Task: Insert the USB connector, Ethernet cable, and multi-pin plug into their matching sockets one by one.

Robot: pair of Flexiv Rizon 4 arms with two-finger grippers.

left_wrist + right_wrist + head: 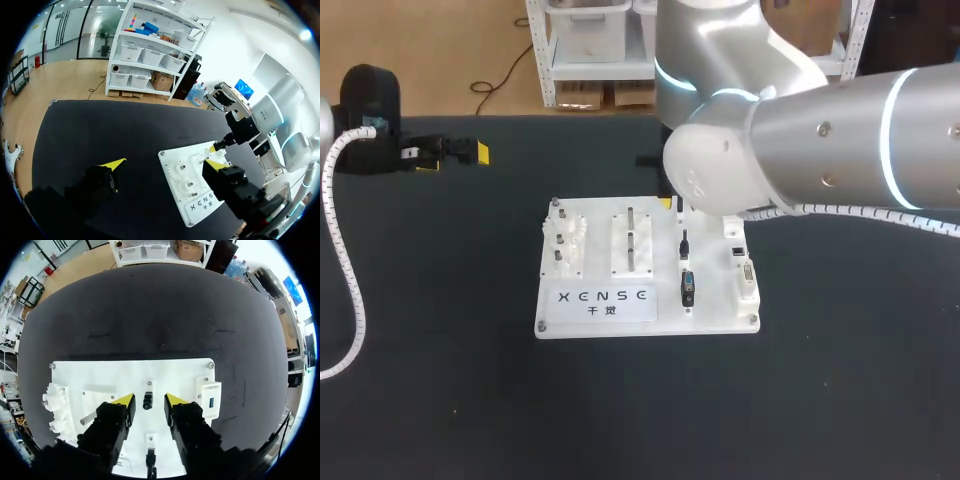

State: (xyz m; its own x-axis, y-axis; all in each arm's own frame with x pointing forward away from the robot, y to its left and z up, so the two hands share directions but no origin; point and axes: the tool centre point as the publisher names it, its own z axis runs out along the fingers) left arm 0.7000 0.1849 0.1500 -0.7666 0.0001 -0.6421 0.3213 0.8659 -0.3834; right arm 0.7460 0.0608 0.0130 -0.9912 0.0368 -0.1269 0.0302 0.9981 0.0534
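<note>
**Fig. 1. Non-task items on the table**

(a) Table [440, 400]: black, matte top; carries all else.
(b) White board [595, 215]: lies flat near table centre; screws at corners, e.g. [541, 324].
(c) White gears [565, 245]: cluster on upright pins along one short edge of board; also seen in wrist views [182, 180] [54, 407].
(d) Peg block [631, 245]: white plate w/ upright metal pins, just beside gears.
(e) Label panel [605, 303]: white, printed, at board's near edge, in front of (c) & (d).
</note>
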